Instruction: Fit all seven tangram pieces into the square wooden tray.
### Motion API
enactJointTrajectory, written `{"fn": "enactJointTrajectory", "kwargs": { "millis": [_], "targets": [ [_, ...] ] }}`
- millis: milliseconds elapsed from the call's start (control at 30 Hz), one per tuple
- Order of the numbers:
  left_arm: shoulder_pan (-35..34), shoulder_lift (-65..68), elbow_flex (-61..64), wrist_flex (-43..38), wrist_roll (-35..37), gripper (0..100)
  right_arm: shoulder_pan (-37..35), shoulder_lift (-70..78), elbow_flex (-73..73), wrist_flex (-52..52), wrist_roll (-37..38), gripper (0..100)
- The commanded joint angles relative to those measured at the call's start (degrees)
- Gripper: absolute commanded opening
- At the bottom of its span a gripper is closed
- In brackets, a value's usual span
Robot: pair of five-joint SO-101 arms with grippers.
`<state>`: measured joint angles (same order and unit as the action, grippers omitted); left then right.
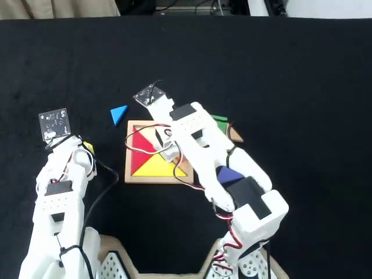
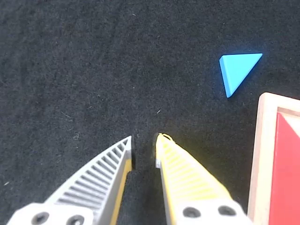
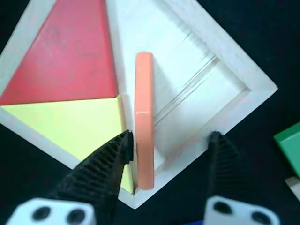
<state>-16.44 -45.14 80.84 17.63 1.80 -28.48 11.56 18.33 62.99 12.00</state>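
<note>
The square wooden tray lies mid-table and holds a red triangle and a yellow triangle. My right gripper hangs open over the tray. A salmon piece stands on edge on the tray floor between the fingers, close against one fingertip and beside the red triangle and yellow triangle. My left gripper rests low over the cloth left of the tray, fingers a narrow gap apart with nothing between. A blue triangle lies ahead of it.
The blue triangle sits just beyond the tray's far left corner. A green piece and a tan piece lie right of the tray, and a dark blue piece shows under the right arm. Black cloth covers the table.
</note>
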Motion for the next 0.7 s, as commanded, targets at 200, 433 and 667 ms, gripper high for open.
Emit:
{"fn": "enactJointTrajectory", "kwargs": {
  "millis": [200, 433, 667],
  "targets": [
    [0.75, -1.14, 0.04, -1.05, 0.18, 10, 0.35, -0.66, -5.58, 0.18, 6.07, 27.6],
    [0.75, -1.14, 0.04, -1.05, 0.18, 10, 3.87, -0.4, -6.37, -1.93, 6.07, 27.6],
    [0.75, -1.14, -0.04, -1.14, 0.18, 10, 5.01, -1.01, -6.81, -2.02, 6.07, 27.6]
  ]
}}
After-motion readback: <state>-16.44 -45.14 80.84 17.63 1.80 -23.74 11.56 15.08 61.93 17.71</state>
